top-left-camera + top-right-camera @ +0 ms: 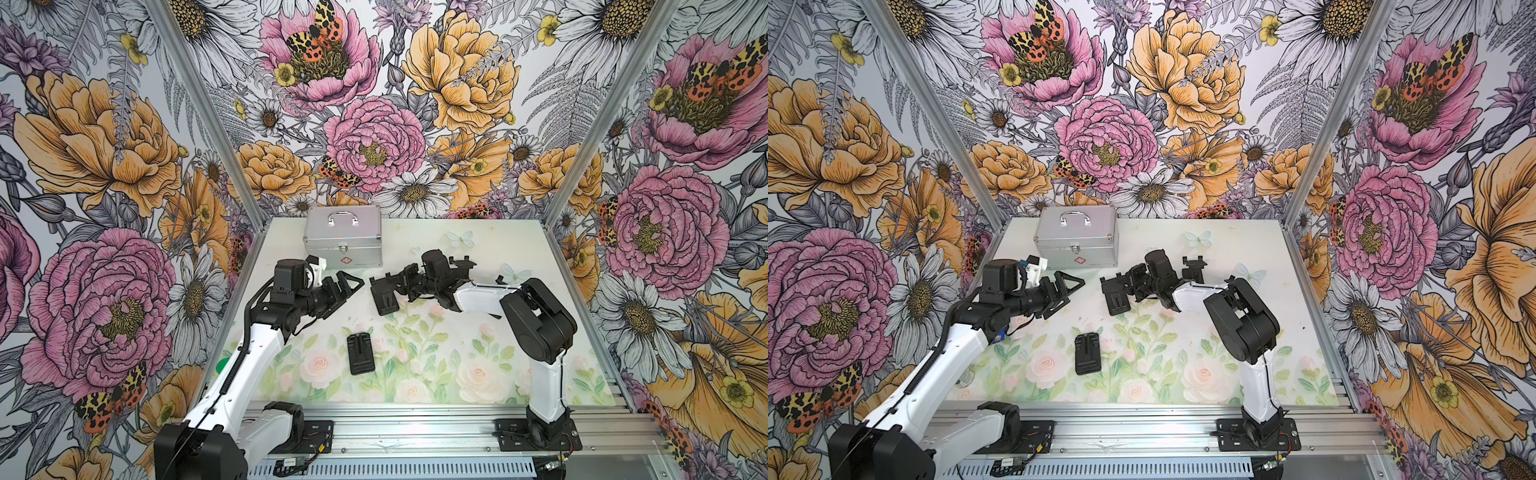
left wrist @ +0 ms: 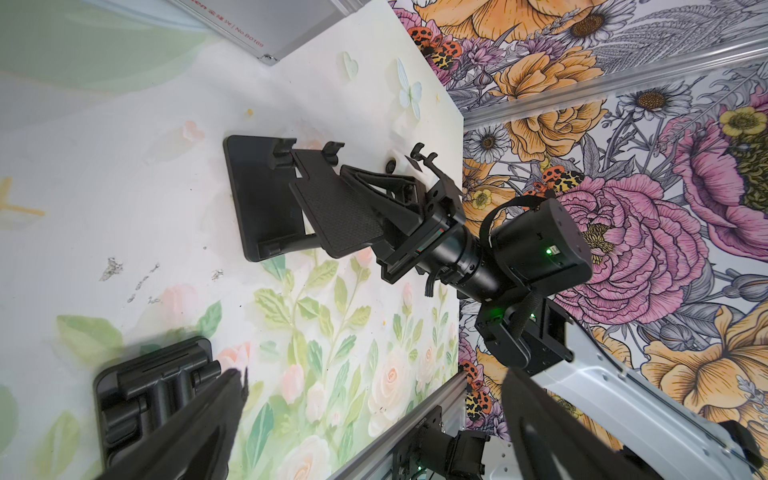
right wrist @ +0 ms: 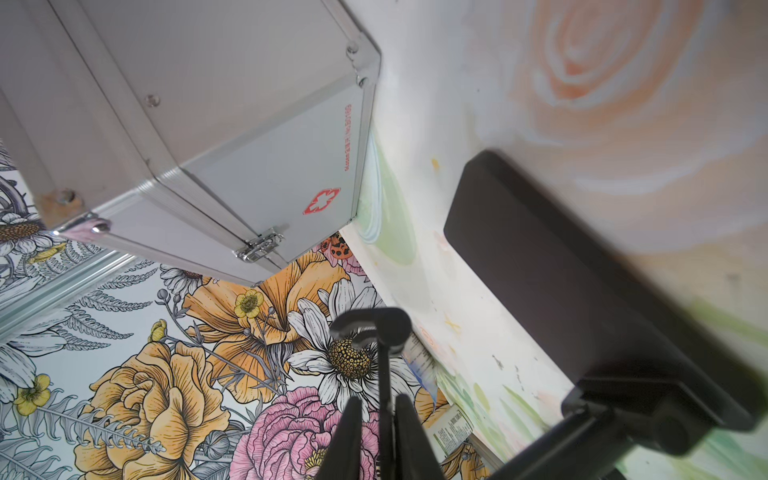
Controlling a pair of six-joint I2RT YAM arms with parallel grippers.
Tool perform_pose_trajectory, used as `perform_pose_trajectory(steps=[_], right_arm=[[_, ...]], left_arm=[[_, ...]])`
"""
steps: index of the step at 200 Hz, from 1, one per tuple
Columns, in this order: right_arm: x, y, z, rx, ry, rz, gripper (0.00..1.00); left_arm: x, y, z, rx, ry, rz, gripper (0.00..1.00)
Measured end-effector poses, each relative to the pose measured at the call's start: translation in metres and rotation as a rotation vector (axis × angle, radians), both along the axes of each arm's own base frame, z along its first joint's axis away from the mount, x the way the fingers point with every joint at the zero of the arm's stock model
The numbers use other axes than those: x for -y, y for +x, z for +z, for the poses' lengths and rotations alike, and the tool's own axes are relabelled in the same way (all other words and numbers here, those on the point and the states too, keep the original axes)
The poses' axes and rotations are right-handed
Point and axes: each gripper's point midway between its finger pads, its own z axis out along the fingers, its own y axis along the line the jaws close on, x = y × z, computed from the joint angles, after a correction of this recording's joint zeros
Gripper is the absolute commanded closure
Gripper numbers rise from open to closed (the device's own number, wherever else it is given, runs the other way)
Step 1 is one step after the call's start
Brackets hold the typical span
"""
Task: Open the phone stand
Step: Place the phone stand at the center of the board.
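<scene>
- The table [image 1: 478,332], covered in a pale rose print, holds everything. Its smooth mat probably gives a light plastic piece little to brace against.
- A silver case [image 1: 343,239] sits shut at the far left of the table, just beyond the left arm's wrist. It plays no part in the task, but a wide swing of that arm could knock it.
- The left gripper [image 1: 352,292] hovers over the mat left of centre, jaws spread wide and holding nothing, pointed toward the middle.
- The right gripper [image 3: 380,399] reaches in from the right to mid-table. Its jaws stand close on either side of a thin raised plate; I cannot tell whether they pinch it or merely flank it.
- The phone stand [image 1: 384,297] lies at mid-table with its base flat on the mat. In the left wrist view its upper plate [image 2: 336,216] is lifted only partway.
  - Nothing pins the base, so pulling the plate further could drag or tip the whole stand rather than turn the hinge.
  - A loose hold could let the plate drop shut.
- A folded stand [image 1: 361,353] lies flat nearer the robot, well apart from the others, and looks unopened.
- An opened stand [image 1: 463,264] stands at the far right, just behind the right wrist, where a shift of that arm might topple it.
</scene>
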Motion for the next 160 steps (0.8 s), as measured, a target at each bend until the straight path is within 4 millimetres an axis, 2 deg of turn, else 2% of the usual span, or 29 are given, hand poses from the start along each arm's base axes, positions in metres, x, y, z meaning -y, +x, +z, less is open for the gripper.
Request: perform_pose_trajectory(steps=[43, 62, 83, 111, 160], right_arm=[[0.000, 0.001, 0.002, 0.023, 0.000, 0.005, 0.41], [0.002, 0.000, -0.003, 0.015, -0.010, -0.002, 0.20], [0.007, -0.006, -0.011, -0.004, -0.039, 0.000, 0.09], [0.016, -0.016, -0.008, -0.015, -0.081, 0.000, 0.03], [0.037, -0.040, 0.029, 0.069, -0.209, 0.043, 0.04]], left_arm=[[0.000, 0.000, 0.000, -0.001, 0.000, 0.001, 0.01], [0.000, 0.000, 0.000, -0.001, 0.000, 0.001, 0.01], [-0.001, 0.000, 0.000, -0.001, 0.000, 0.003, 0.01], [-0.004, 0.001, 0.001, 0.001, -0.001, 0.014, 0.01], [-0.007, -0.003, 0.006, 0.015, 0.003, 0.025, 0.01]])
